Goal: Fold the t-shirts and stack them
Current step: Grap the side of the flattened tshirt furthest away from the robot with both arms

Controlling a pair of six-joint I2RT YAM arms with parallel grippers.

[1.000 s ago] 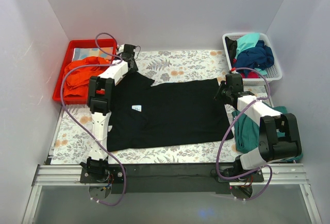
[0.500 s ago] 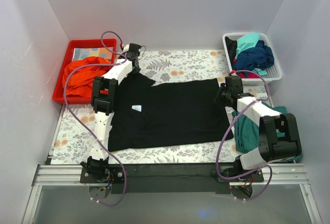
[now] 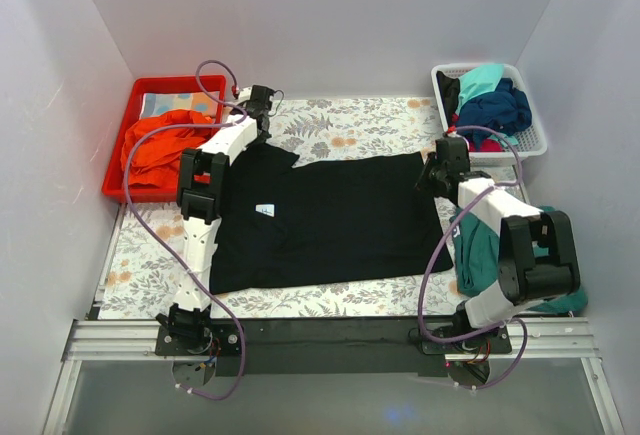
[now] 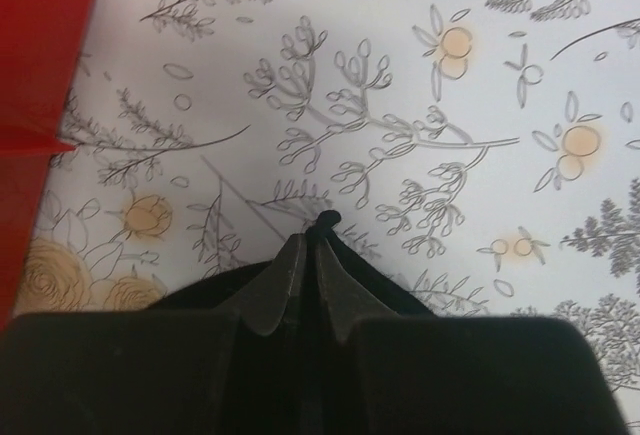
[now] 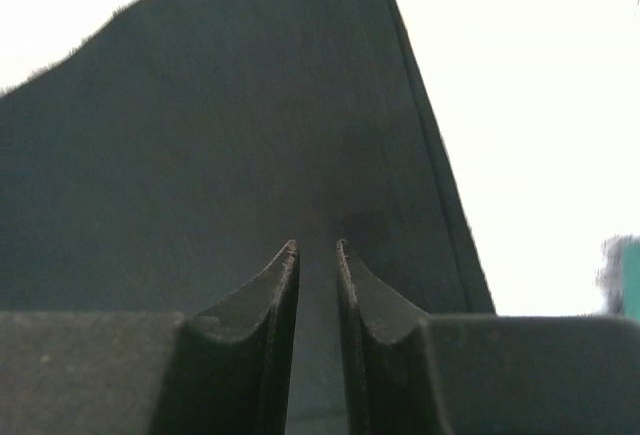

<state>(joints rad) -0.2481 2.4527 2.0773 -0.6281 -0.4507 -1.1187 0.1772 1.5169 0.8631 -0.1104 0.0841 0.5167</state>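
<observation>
Now left claw [image 4: 312, 240] pinching black t-shirt [image 3: 330, 220] sleeve; right claw [image 5: 317, 250] hovering over hem.

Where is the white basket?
In the top view, the white basket sits at the table's far right corner. It holds blue and turquoise clothes, just beyond the right hand, which hovers over the black shirt.

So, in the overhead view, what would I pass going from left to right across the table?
A red tray holding orange cloth → black t-shirt spread flat → white basket of bunched clothes.
</observation>
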